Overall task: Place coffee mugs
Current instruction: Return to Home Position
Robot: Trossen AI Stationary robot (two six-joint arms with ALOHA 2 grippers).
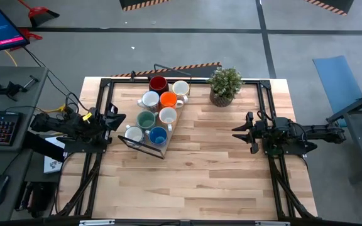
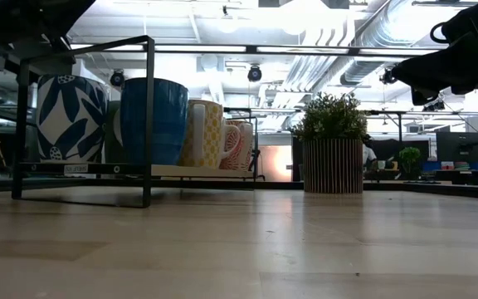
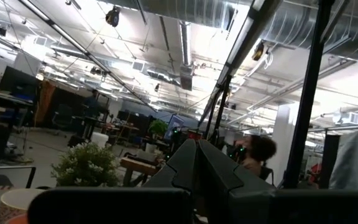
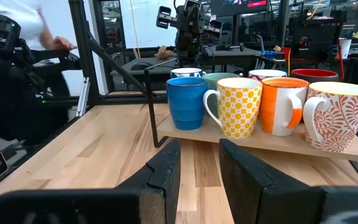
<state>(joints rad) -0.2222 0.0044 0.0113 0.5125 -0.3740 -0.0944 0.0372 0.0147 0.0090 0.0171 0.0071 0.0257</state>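
"How would the mugs (image 4: 241, 106) handle?"

"Probably stiff, glazed, slick and breakable, so best pinched across a rim. They stand on the shelf (image 4: 272, 140), straight ahead of the right gripper (image 4: 199, 154), which is empty with a narrow gap. The left gripper (image 3: 195, 148), fingers together, sits near them."

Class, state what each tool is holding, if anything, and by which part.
Nothing is held: left tool shut and empty, right tool open and empty.
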